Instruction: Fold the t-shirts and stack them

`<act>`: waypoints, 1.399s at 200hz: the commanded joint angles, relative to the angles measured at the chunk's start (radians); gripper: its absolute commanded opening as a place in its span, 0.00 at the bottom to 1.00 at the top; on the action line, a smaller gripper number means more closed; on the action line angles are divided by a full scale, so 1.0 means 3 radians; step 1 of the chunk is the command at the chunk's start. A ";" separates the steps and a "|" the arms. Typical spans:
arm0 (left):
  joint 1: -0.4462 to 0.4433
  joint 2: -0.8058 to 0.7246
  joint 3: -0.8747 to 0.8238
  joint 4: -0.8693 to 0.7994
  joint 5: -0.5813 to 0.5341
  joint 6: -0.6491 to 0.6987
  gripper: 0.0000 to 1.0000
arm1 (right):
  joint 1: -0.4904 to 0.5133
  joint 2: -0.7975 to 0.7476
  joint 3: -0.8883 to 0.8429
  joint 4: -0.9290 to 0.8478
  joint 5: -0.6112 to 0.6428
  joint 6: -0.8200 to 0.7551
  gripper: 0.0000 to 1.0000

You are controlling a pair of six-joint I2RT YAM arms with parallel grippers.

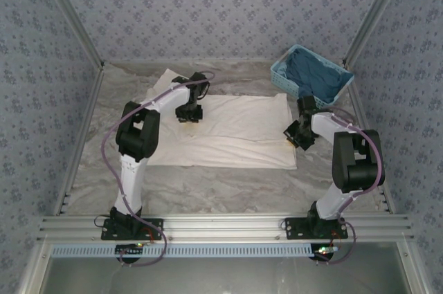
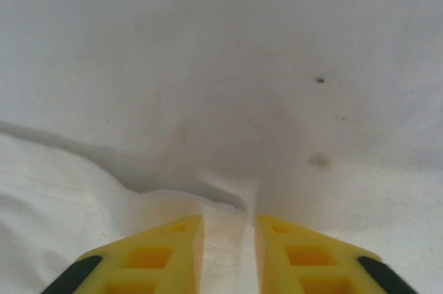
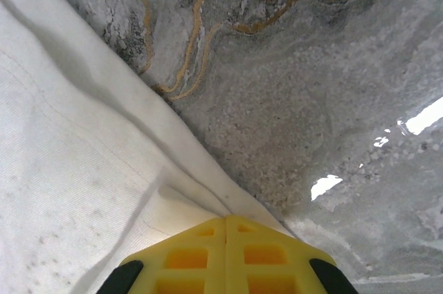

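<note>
- One counter (image 1: 228, 183), marbled grey.
- One t-shirt (image 1: 235, 135), spread flat at centre frame. It looks soft, light and limp, and is best taken at hems or corners.
- One basket (image 1: 294, 88), upper right, holding blue cloth.
- Right fingers (image 3: 201, 256): pressed together, pinching the shirt's edge.
- Left fingers (image 2: 159, 252): narrowly parted astride a fold; grip cannot be told.

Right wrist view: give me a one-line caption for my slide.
Right tool shut on the edge of a cream-white t-shirt lying on the marbled table.
</note>
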State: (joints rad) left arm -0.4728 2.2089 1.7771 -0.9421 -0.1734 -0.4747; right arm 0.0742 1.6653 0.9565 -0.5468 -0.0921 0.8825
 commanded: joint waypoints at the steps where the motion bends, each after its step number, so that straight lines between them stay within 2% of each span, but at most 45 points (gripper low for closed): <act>1: -0.0028 0.0041 -0.0038 -0.0044 -0.0135 0.0043 0.18 | 0.0008 -0.0049 0.0099 -0.0110 0.0072 0.0042 0.04; 34: -0.0041 0.0022 -0.0072 -0.0051 -0.0213 0.0076 0.17 | 0.0014 -0.0051 0.0098 -0.0105 0.0063 0.0041 0.04; 67: -0.0044 0.0005 -0.0107 -0.0029 -0.0155 0.0092 0.26 | 0.0019 -0.0035 0.0104 -0.0090 0.0067 0.0045 0.04; 119: -0.0045 -0.0021 -0.0168 0.0045 -0.0077 0.0070 0.22 | 0.0024 -0.0028 0.0104 -0.0100 0.0072 0.0040 0.04; 153: -0.0065 -0.0147 -0.0182 0.0077 -0.0115 0.0039 0.35 | 0.0024 -0.0028 0.0098 -0.0115 0.0067 0.0026 0.04; 171: -0.0067 -0.0164 -0.0194 0.0077 -0.0125 0.0022 0.37 | 0.0024 -0.0024 0.0099 -0.0125 0.0053 0.0021 0.03; 240: -0.0069 -0.0139 -0.0239 0.0094 -0.0195 0.0019 0.13 | 0.0024 -0.0034 0.0088 -0.0141 0.0031 0.0005 0.03; 280: -0.0069 -0.0287 -0.0215 0.0077 -0.0275 0.0009 0.08 | 0.0024 -0.0029 0.0084 -0.0141 0.0040 0.0006 0.03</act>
State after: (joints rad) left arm -0.4873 2.1971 1.7222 -0.9051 -0.2234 -0.4690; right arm 0.0772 1.6653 0.9642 -0.5533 -0.0925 0.8825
